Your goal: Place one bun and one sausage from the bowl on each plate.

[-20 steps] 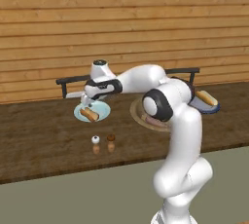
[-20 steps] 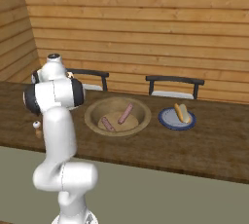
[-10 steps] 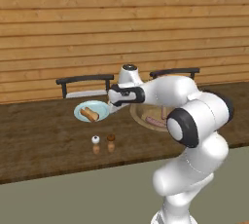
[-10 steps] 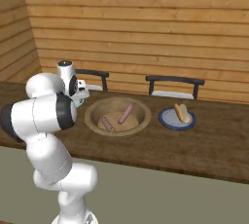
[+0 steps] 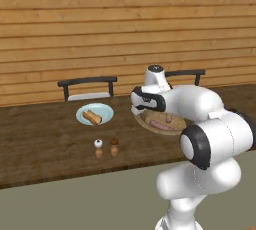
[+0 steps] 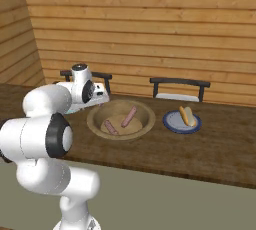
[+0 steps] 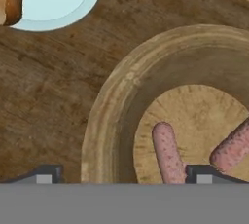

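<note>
Bowl, left base view: you see the bowl (image 5: 162, 123) on the tabletop (image 5: 45, 141), partly behind the arm; two sausages lie in it, one with its long axis roughly left to right.
Plate, left base view: your pale blue plate (image 5: 94, 114) sits well left of the bowl and carries a bun (image 5: 92, 117), long axis running from upper left to lower right. Two small shakers (image 5: 106, 147) stand nearer the tabletop's front edge.
Bowl, right base view: you see two sausages; one (image 6: 129, 116) points up and to the right, the other (image 6: 110, 127) slants from upper left to lower right. They lie apart.
Second plate, right base view: a darker blue plate (image 6: 172, 122) just right of the bowl holds a bun, long axis nearly away from you.
Gripper, hand view: your gripper (image 7: 123, 173) stands spread wide over the bowl's rim, holding nothing; one fingertip (image 7: 44, 174) is over the tabletop, the other (image 7: 206, 173) over the bowl's floor beside a sausage.
</note>
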